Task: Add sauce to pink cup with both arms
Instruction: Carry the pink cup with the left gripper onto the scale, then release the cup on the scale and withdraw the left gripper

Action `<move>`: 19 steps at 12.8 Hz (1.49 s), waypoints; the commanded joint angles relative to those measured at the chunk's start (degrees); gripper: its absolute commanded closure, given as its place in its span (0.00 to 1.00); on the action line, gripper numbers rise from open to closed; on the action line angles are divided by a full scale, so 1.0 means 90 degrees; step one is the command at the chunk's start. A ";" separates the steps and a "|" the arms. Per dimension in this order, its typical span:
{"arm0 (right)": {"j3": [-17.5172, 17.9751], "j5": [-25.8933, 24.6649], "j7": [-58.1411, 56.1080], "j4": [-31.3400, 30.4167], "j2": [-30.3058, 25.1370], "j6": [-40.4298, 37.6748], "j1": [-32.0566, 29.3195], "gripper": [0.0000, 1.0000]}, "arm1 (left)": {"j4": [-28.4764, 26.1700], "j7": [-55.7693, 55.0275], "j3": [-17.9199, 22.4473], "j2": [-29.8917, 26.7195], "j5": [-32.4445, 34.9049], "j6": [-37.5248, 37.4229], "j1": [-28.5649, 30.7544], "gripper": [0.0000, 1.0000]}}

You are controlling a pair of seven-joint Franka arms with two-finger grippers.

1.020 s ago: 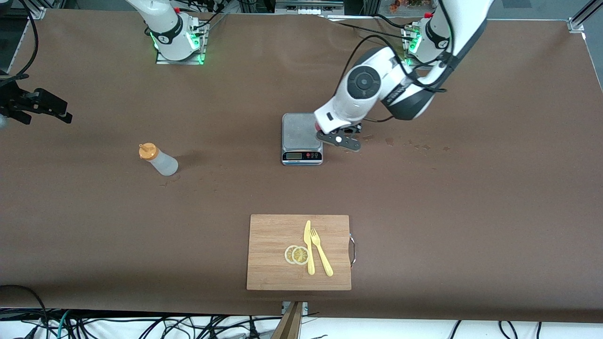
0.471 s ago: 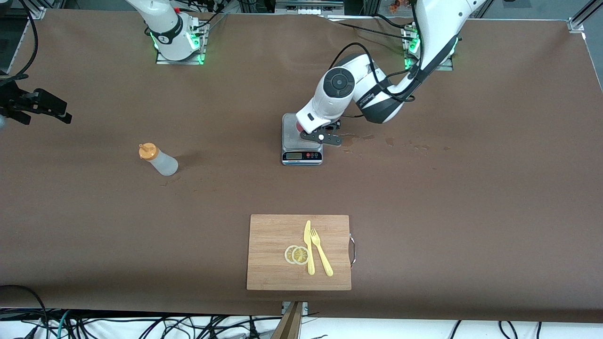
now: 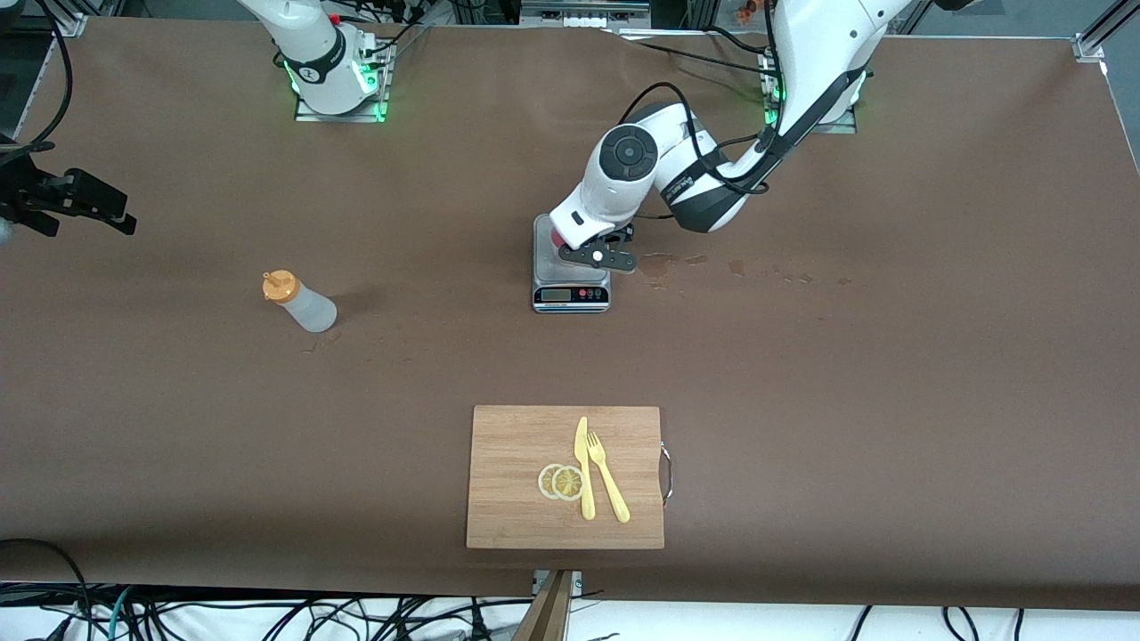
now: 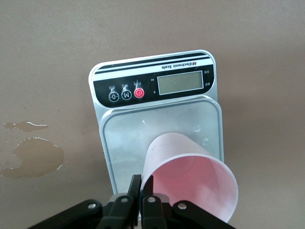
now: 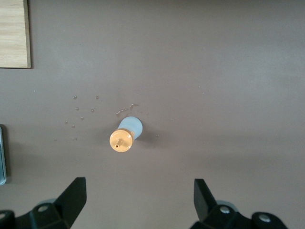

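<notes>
We see a broad worktop under a brown, matte covering, evenly lit, with soft shadows. Dark wet stains mark it near the middle. Aluminium framing shows at one upper corner. Along the edge nearest the front camera, black cables tangle over a pale floor. A wooden strut juts out at mid-edge there.

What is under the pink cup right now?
The grey kitchen scale: the pink cup, pinched at its rim by the left gripper, is over the scale's platform. Whether its base touches the platform cannot be seen.
</notes>
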 commanded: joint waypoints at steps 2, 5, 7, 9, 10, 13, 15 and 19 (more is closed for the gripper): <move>0.0011 -0.0067 0.0025 0.0041 0.0007 0.0054 -0.0038 0.00 | 0.0173 -0.0172 0.0102 0.0081 0.0235 0.0012 -0.0091 0.00; 0.0011 -0.0037 0.0016 0.0051 0.0007 0.0093 -0.0038 0.00 | 0.0183 -0.0142 0.0073 -0.0201 0.0226 -0.0298 -0.0003 0.00; 0.0011 -0.0086 0.0025 0.0042 0.0016 0.0103 -0.0047 0.00 | 0.0299 -0.0162 0.0014 -0.0611 0.0099 -0.0951 -0.0003 0.00; 0.0021 -0.0086 0.0006 0.0051 0.0094 0.0112 -0.0028 0.00 | 0.0630 -0.0123 -0.0190 -0.0924 -0.0173 -0.1693 0.0036 0.00; 0.0021 -0.0135 -0.0178 0.0051 0.0085 0.0074 -0.0009 0.00 | 0.0912 -0.0113 -0.0201 -0.1032 -0.0252 -0.2161 0.0065 0.00; 0.0021 -0.0038 -0.1747 0.0032 0.0133 0.0102 -0.0008 0.00 | 0.1831 0.0218 -0.0181 -0.1121 -0.0224 -0.3627 0.0279 0.00; 0.0011 0.0030 -0.2802 -0.0017 0.0221 0.0103 -0.0038 0.00 | 0.2164 0.0539 -0.0181 -0.1189 -0.0185 -0.4097 0.0824 0.00; -0.0389 0.1170 -0.4900 -0.0007 0.0679 0.0103 -0.0320 0.00 | 0.2671 0.1671 -0.0151 -0.1443 -0.0175 -0.4539 0.2141 0.00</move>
